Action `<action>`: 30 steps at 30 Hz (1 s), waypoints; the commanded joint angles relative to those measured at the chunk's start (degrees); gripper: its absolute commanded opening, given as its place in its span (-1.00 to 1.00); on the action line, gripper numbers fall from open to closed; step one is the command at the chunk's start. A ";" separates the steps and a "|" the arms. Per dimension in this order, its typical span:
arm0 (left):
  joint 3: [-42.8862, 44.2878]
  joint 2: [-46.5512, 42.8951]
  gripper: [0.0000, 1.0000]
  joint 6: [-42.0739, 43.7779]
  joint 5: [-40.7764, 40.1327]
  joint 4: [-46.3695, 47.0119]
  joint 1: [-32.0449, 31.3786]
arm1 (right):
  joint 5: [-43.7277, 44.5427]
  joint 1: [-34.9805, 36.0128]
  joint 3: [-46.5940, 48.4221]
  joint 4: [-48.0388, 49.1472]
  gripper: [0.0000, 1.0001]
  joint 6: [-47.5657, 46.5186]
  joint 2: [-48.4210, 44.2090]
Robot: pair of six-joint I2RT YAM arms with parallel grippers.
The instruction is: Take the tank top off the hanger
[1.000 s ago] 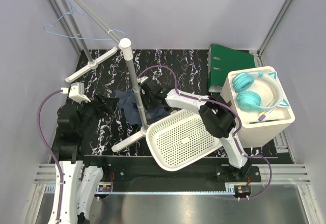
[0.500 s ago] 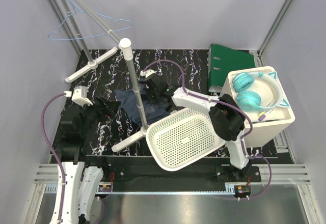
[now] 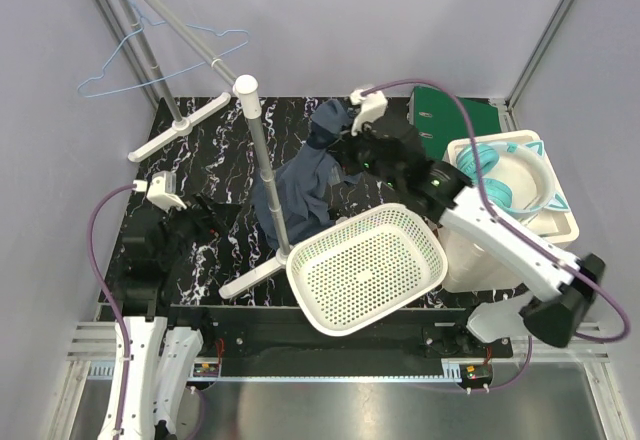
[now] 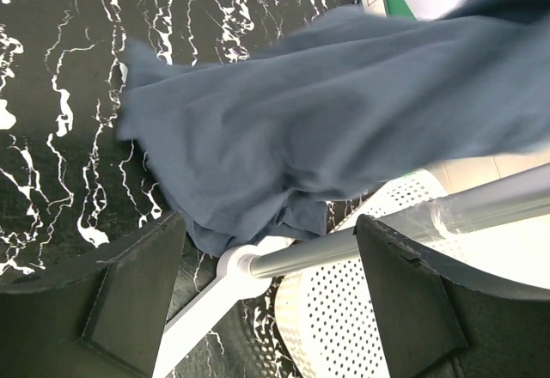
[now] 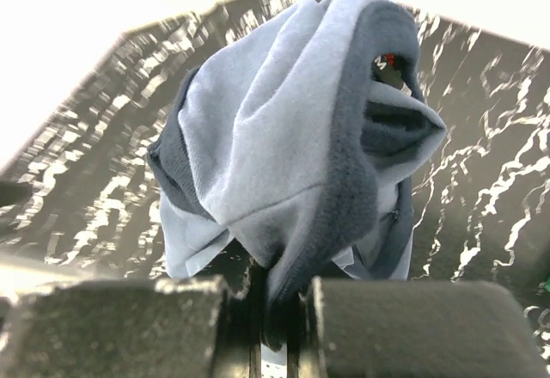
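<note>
The dark navy tank top [image 3: 295, 185] hangs in the air from my right gripper [image 3: 348, 145], which is shut on a bunched fold of it [image 5: 284, 137]; its lower end drapes down by the stand pole. In the right wrist view the cloth is pinched between the jaws of that gripper [image 5: 279, 318]. The light-blue wire hanger [image 3: 104, 63] hangs bare on the rail at the back left, apart from the garment. My left gripper [image 3: 213, 210] stands open low at the left, holding nothing. In its own view the tank top [image 4: 326, 112] hangs beyond the fingers [image 4: 129, 301].
A white-and-grey stand pole [image 3: 262, 160] rises mid-table, its foot [image 3: 250, 275] beside a tilted white perforated basket [image 3: 365, 265]. A green binder [image 3: 450, 125] lies at the back right. A white box [image 3: 545, 235] holds teal headphones [image 3: 490, 195].
My right gripper shut on the tank top where it lay on the table and has lifted it up and toward the back right. The hanger swung on the rail. The left arm barely moved.
</note>
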 commanded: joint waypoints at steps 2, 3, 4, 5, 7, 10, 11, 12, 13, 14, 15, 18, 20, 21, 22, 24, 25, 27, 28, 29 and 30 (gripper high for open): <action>0.11 0.42 0.66 -0.16 3.15 2.32 -0.10 | -0.07 -0.07 -2.56 -2.08 -1.00 0.04 -12.40; 0.11 0.24 0.66 -0.17 3.42 2.41 -0.18 | -0.42 0.02 -3.17 -2.61 -1.00 0.13 -13.89; 0.19 0.07 0.66 -0.34 3.51 2.41 -0.10 | -0.60 -0.07 -3.35 -3.22 -1.00 0.30 -16.87; 0.11 0.06 0.66 -0.43 3.86 2.41 -0.10 | -0.77 -0.07 -3.35 -4.53 -1.00 0.48 -18.29; 0.19 0.15 0.66 -0.69 4.12 2.58 -0.10 | -1.56 -0.07 -2.74 -5.68 -1.00 0.74 -22.32; 0.02 0.59 0.66 -1.22 4.74 3.02 -0.10 | -2.79 -0.07 -0.37 -7.53 -1.00 1.18 -26.19; 0.02 0.59 0.66 -1.48 5.09 3.20 -0.18 | -2.97 -0.07 0.42 -8.49 -1.00 1.01 -26.73; -0.07 0.68 0.66 -1.57 5.18 3.63 -0.18 | -3.14 -0.07 1.91 -8.85 -1.00 0.84 -27.35; -0.07 0.68 0.66 -2.01 5.35 3.72 -0.18 | -3.15 0.02 2.79 -9.38 -1.00 0.66 -27.88; -0.07 0.68 0.66 -2.10 5.61 3.81 -0.18 | -3.06 -0.07 3.50 -10.34 -1.00 -0.13 -28.14; -0.16 0.59 0.66 -2.19 5.88 3.99 -0.10 | -2.62 0.02 4.63 -10.78 -1.00 -0.48 -28.41; -0.07 0.68 0.66 -2.54 6.58 3.99 -0.18 | -1.74 0.02 6.48 -12.10 -1.00 -1.80 -28.67; 0.11 0.59 0.66 -2.80 7.28 3.90 -0.10 | -1.56 -0.07 7.54 -12.98 -1.00 -2.85 -28.85; 0.37 0.68 0.66 -2.80 7.37 3.99 -0.18 | -0.87 -0.07 8.15 -13.07 -1.00 -3.12 -29.02; 0.46 0.68 0.66 -2.98 7.72 3.90 -0.18 | -0.77 -0.07 8.42 -13.42 -1.00 -3.47 -29.20; 0.90 0.68 0.66 -3.24 8.25 3.99 -0.18 | -0.42 -0.07 8.34 -13.51 -1.00 -3.47 -29.46; 0.90 0.68 0.66 -3.33 8.43 3.99 -0.18 | -0.42 -0.07 8.16 -13.69 -1.00 -3.47 -29.72; 0.90 0.59 0.67 -3.50 8.60 3.90 -0.18 | -0.16 0.02 8.07 -13.60 -1.00 -3.39 -30.08; 0.98 0.59 0.66 -3.59 8.69 3.99 -0.18 | -0.16 -0.07 8.33 -13.69 -1.00 -3.30 -30.08; 0.81 0.59 0.66 -3.59 8.78 4.08 -0.18 | 0.19 0.02 8.68 -13.69 -1.00 -3.30 -30.25; 0.72 0.68 0.66 -3.59 8.87 3.99 -0.18 | -0.15 -0.07 9.30 -13.69 -1.00 -3.21 -30.52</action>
